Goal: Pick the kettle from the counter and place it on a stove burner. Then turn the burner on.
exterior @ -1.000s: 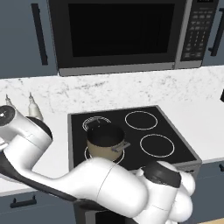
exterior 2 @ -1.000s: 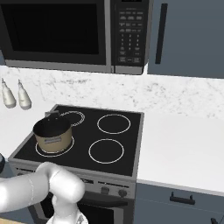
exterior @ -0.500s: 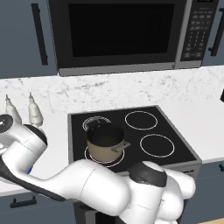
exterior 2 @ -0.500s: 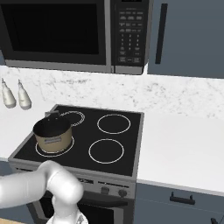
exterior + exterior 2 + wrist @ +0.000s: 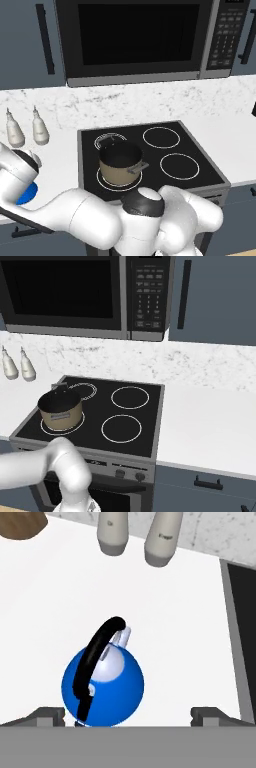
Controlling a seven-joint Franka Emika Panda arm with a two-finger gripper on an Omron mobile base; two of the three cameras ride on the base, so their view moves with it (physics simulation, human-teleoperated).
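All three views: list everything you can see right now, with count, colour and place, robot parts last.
kettle: 1, blue with black handle, on the counter left of the stove
counter: 1, white, both sides of the stove
pot: 1, tan, front left burner
free ring burners: 3, white rings on black glass, right side and back left
shakers: 2, pale, by the marble wall
microwave: 1, dark, above the stove
tool: 1, open, above the kettle
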